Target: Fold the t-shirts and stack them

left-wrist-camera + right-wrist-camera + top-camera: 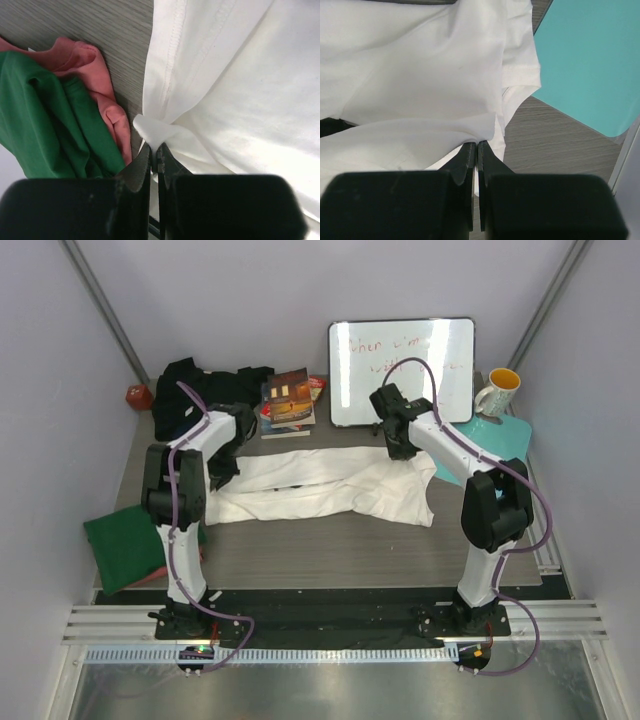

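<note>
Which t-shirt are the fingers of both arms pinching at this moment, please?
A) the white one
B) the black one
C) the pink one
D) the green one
A: in the wrist views, the left arm's fingers and the right arm's fingers are each closed on a fold of the white t-shirt.

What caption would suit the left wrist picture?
Left gripper pinches the white shirt, with a green shirt and a pink shirt crumpled beside it.

The whiteboard [402, 372] bears two lines of faint red handwriting, too washed out to read. Nothing else is legible.
</note>
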{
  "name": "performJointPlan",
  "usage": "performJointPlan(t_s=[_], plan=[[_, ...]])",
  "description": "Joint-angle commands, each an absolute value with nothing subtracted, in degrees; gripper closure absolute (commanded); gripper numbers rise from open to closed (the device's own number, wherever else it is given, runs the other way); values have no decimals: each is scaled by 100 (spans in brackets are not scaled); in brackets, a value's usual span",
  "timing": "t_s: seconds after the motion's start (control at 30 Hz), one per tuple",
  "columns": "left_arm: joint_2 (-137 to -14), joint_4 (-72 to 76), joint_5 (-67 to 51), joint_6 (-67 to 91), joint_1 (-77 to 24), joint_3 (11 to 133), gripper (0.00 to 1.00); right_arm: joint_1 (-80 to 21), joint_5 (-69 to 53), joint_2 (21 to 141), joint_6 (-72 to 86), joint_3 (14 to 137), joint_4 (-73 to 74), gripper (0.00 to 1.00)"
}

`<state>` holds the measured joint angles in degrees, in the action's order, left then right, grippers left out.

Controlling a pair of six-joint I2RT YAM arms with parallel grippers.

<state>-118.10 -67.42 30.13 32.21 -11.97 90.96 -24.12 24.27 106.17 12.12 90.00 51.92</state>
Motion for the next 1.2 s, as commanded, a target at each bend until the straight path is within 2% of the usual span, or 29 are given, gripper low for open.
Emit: performJointPlan(t_s=[0.0,0.13,0.33,0.37,0.47,0.57,0.77,0.97,1.07,1.17], plan=[[-11848,-6768,2971,3085,-1169,9167,95,-2364,2637,10652,1186,9158,5027,99],[-11856,-6767,3006,3085,-1169,9176,91,-2364,2619,10749,1187,9202,5019,99],[-11883,-6759,3067,3067,-1169,9229,75,-2364,2654,10898,1222,9228,4983,98],[-11883,-6759,3059,3067,-1169,9237,71,-2356,2663,10916,1222,9237,4983,95],[-11734,-6724,3172,3102,-1178,9211,61,-2355,2750,10907,1248,9299,4992,76],[-11488,-6645,3296,3129,-1169,9158,53,-2355,2909,10741,1283,9299,4914,70],[-11329,-6662,3489,3225,-1178,9211,49,-2355,3252,10407,1266,9369,4702,68],[-11198,-6987,3946,3454,-1178,9430,50,-2347,3480,10056,1266,9413,4702,67],[-10689,-6970,3710,3410,-1221,9396,50,-2355,3411,9627,1380,9256,4842,67],[-10049,-6663,3175,3331,-1511,8959,52,-2373,2832,9204,1573,8790,4939,67]])
